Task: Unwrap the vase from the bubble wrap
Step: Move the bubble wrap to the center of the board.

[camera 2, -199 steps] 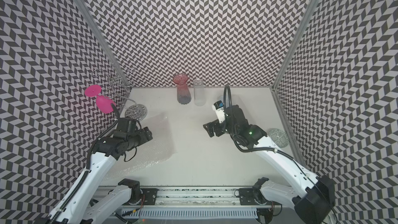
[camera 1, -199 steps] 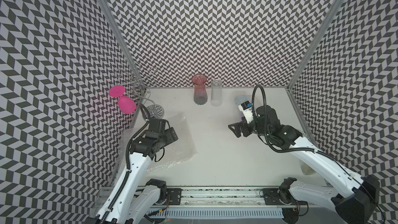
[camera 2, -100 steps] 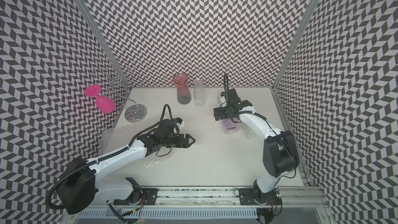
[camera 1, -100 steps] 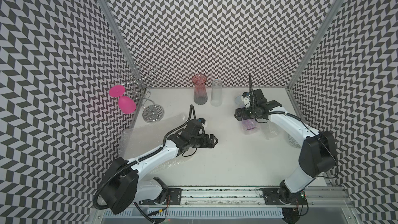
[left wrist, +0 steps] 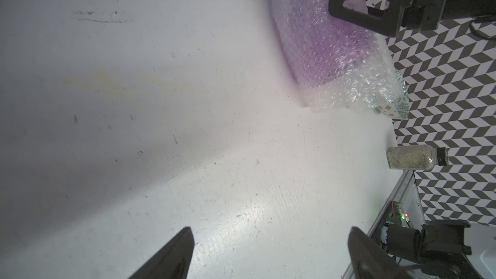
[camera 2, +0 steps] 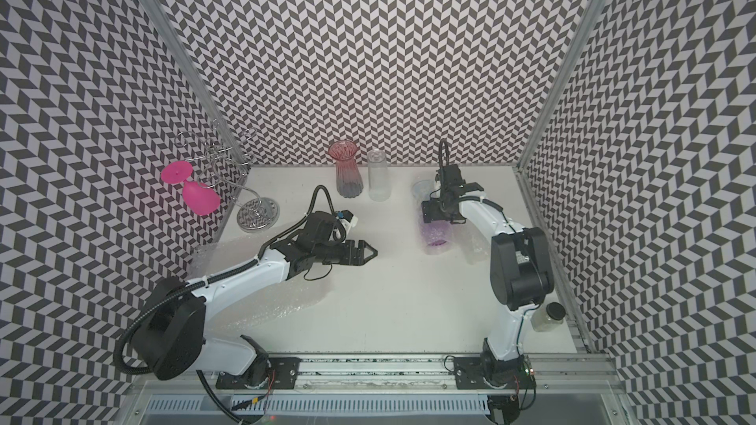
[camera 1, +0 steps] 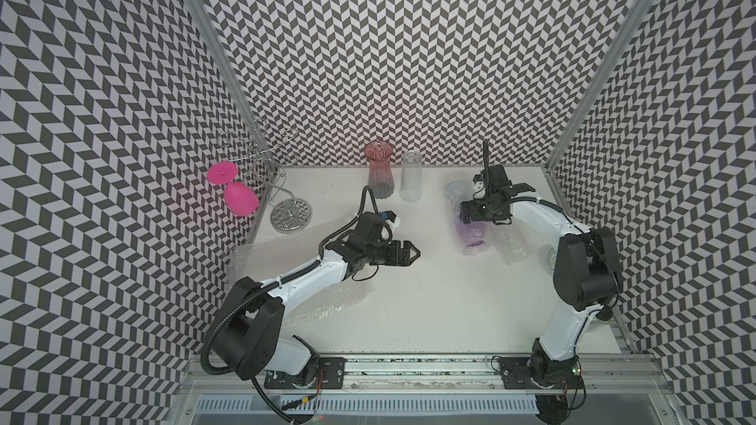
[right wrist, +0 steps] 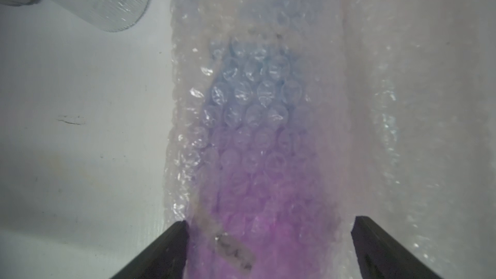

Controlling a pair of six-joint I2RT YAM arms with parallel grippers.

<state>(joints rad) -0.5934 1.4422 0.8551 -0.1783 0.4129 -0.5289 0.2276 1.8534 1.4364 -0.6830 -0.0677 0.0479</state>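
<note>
Purple vase (camera 1: 471, 235) in bubble wrap (right wrist: 255, 97), 2 o'clock on worktop (camera 1: 409, 300) | likely fragile, slippery; peel the soft wrap's loose edge | right end effector (right wrist: 269, 222) spread wide astride it, not gripping | left end effector (left wrist: 269, 233) spread wide, empty

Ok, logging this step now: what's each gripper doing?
Left gripper: open, empty, over the white table.
Right gripper: open, jaws either side of the purple vase wrapped in clear bubble wrap.

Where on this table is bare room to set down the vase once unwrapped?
Widest bare patch of the table: middle and front, between the open left claw, the front rail and the right arm's base. Crowded: the back edge (red vase, clear glass vase), the right side (bubble-wrapped purple vase, jar), the left (loose bubble wrap, glass rack).
</note>
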